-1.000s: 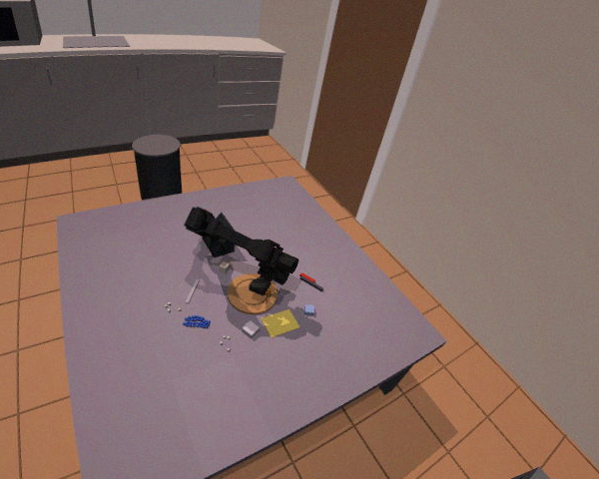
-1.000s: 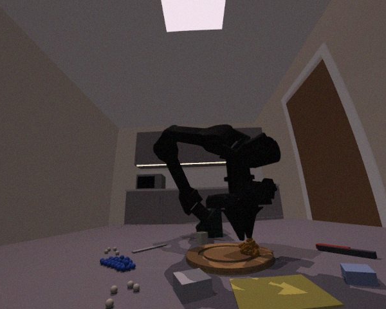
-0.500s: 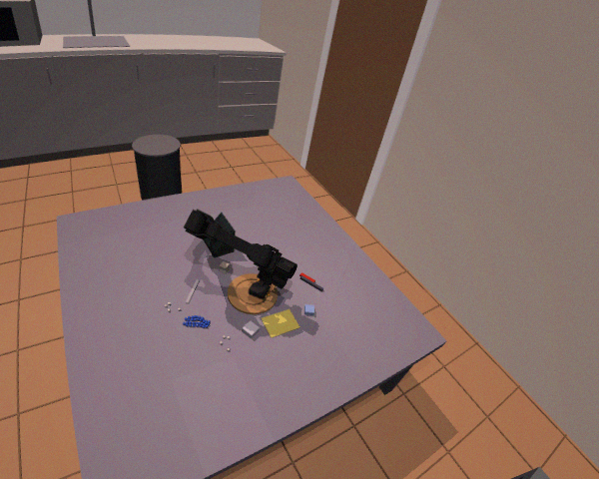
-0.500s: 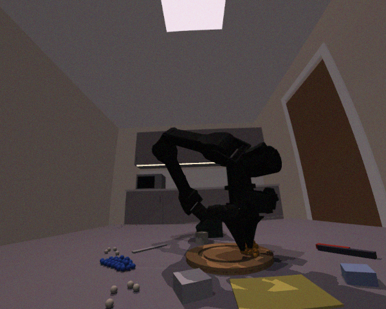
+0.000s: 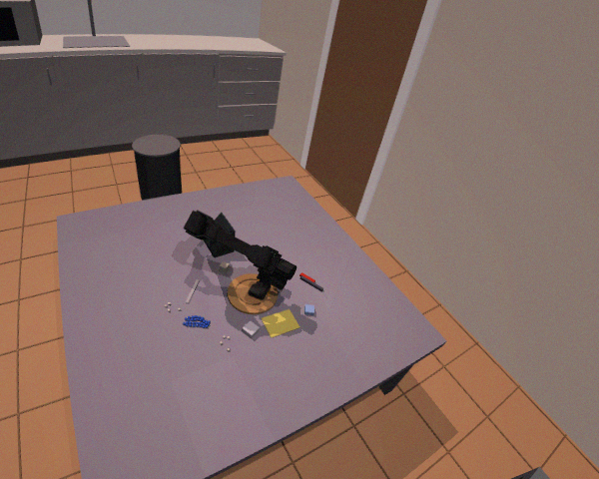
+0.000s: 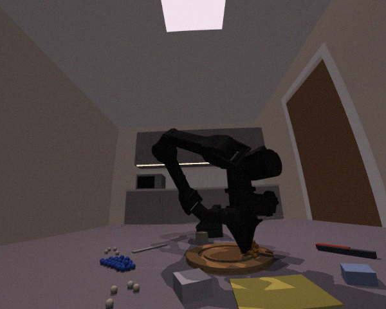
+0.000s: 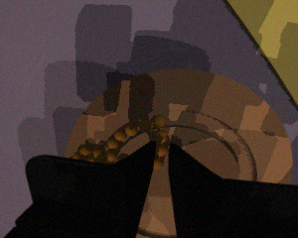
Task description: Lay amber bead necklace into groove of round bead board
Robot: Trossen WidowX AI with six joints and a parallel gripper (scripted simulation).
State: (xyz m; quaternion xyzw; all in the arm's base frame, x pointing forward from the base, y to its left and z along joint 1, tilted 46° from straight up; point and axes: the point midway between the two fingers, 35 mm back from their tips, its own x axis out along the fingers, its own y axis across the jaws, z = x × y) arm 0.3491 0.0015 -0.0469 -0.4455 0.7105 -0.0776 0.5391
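The round wooden bead board (image 5: 234,300) (image 6: 199,263) (image 7: 273,124) lies flat, with a ring groove around its middle. The amber bead necklace (image 6: 254,250) (image 7: 120,134) is bunched on the board's right part in the exterior view. In the wrist view one strand curves over the groove to the fingertips, and a heap of beads lies at the left, partly hidden by a finger. My gripper (image 6: 244,252) (image 7: 162,148) points down low over the board. It is shut on a short piece of the necklace, with beads showing between the fingertips.
Around the board lie a yellow sheet (image 5: 282,323) (image 6: 283,292), a grey-white block (image 5: 250,329) (image 6: 192,285), a light blue block (image 5: 308,309) (image 6: 358,274), a red and black pen (image 5: 310,281), blue beads (image 5: 197,321) (image 6: 118,262), a pale stick (image 5: 192,291), a small beige block (image 6: 201,237) and loose pale beads.
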